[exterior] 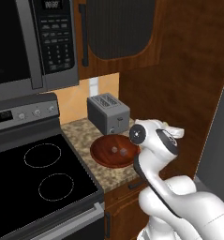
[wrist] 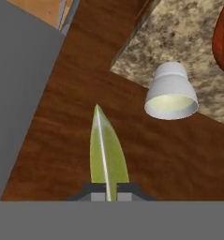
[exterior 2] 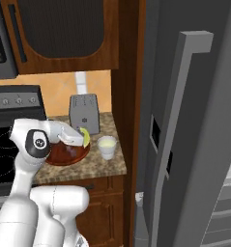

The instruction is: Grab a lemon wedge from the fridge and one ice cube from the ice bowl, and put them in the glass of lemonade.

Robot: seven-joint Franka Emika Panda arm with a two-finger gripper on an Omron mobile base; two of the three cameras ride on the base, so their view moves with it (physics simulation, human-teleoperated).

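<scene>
My gripper (exterior 2: 81, 139) is shut on the lemon wedge (exterior 2: 86, 137), a thin yellow-green sliver, and holds it past the counter's front edge, beside the ice bowl (exterior 2: 64, 157). Just right of it stands the glass of lemonade (exterior 2: 107, 146), apart from the wedge. In the hand view the lemon wedge (wrist: 106, 154) sticks up from the gripper (wrist: 108, 191), with the glass of lemonade (wrist: 171, 93) up and to the right. The reddish-brown ice bowl (exterior: 104, 157) holds two pale cubes, one ice cube (exterior: 115, 150) near its middle. The grey fridge (exterior 2: 194, 144) fills the right side.
A grey toaster (exterior: 108, 112) stands behind the bowl against the wall. The black stove (exterior: 38, 178) lies left of the granite counter (exterior: 80, 129), with a microwave (exterior: 33, 42) above it. A brown wooden panel (exterior 2: 129, 96) separates the counter from the fridge.
</scene>
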